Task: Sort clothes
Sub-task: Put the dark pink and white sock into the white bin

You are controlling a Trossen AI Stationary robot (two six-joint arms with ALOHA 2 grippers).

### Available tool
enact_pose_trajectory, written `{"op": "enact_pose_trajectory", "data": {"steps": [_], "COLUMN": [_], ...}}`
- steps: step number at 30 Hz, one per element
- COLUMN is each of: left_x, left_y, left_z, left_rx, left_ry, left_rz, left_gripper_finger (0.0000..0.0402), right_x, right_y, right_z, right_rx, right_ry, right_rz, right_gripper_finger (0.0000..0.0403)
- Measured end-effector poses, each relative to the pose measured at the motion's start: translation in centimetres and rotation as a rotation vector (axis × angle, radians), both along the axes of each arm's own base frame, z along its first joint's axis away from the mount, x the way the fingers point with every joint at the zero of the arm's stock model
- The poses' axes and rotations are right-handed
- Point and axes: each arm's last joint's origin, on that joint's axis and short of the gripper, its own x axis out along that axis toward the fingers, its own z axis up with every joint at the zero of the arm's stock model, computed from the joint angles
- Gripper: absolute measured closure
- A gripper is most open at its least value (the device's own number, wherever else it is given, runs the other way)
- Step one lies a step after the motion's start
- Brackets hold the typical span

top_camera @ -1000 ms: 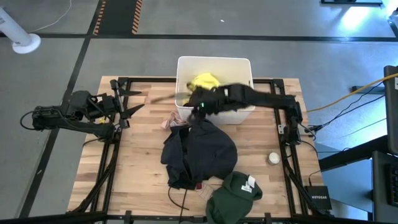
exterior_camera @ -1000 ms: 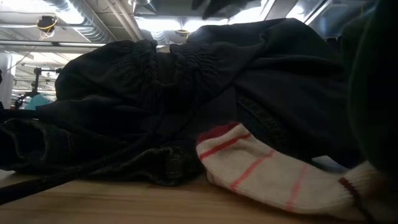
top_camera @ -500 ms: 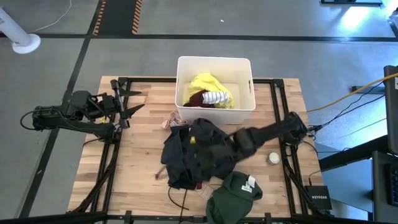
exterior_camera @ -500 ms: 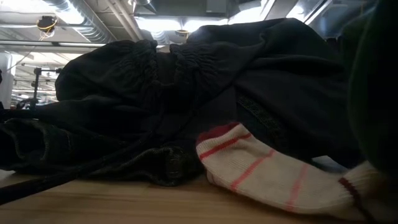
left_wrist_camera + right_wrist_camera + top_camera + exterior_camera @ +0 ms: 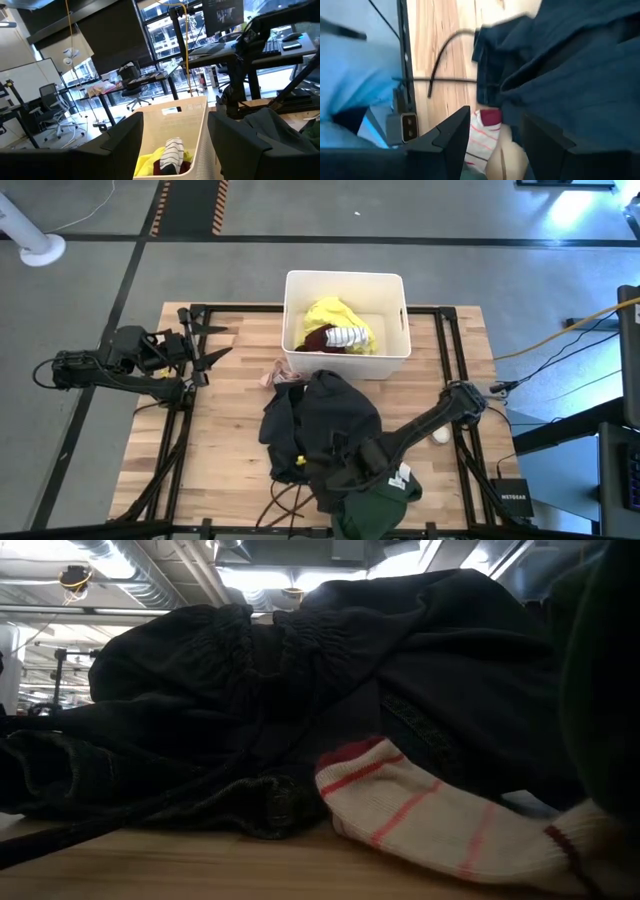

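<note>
Two pieces of writing show, and only one reads: "NETGEAR" on a small black box (image 5: 512,498) off the table's right near corner; the white label on the dark green garment (image 5: 385,492) is too small to make out.

Much is hidden. In the low view a heap of black clothes (image 5: 300,700) fills nearly the whole frame, with a white sock with red stripes (image 5: 430,825) lying in front of it on the wooden table (image 5: 200,875); neither arm shows there. From above, the right arm covers the near edge of the black clothes (image 5: 320,420), and the green garment is partly under it and cut off by the frame's bottom edge.

The right gripper (image 5: 335,480) is well above the near edge of the black heap, just beside the green garment. In its wrist view the jaws stand apart, with dark fabric and the striped sock (image 5: 479,142) between and beyond them; nothing is gripped.

The left gripper (image 5: 205,345) waits at the table's left edge, jaws wide and empty.

The white bin (image 5: 345,285) at the far side holds the neon yellow garment (image 5: 330,315), a maroon piece (image 5: 315,340) and a striped sock (image 5: 348,336).
</note>
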Motion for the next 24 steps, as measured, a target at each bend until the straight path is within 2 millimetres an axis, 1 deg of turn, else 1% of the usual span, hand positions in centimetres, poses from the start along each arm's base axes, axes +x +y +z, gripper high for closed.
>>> {"op": "enact_pose_trajectory", "data": {"steps": [8, 14, 21, 24], "left_x": [0.0, 0.0, 0.0, 0.0], "left_y": [0.0, 0.0, 0.0, 0.0], "left_z": [0.0, 0.0, 0.0, 0.0], "left_rx": [0.000, 0.000, 0.000, 0.000], "left_ry": [0.000, 0.002, 0.002, 0.002], "left_rz": [0.000, 0.000, 0.000, 0.000], "left_gripper_finger": [0.0183, 0.0183, 0.0183, 0.0183], "right_x": [1.6, 2.3, 2.8, 2.9], "right_y": [1.2, 1.7, 1.9, 1.9], "right_z": [-5.3, -8.5, -11.3, -12.1], "right_rx": [0.000, -0.015, -0.061, -0.104], "right_ry": [0.147, 0.220, 0.269, 0.275], "right_rz": [0.103, 0.118, 0.132, 0.121], "right_gripper_finger": [0.0217, 0.0217, 0.0217, 0.0217]}}
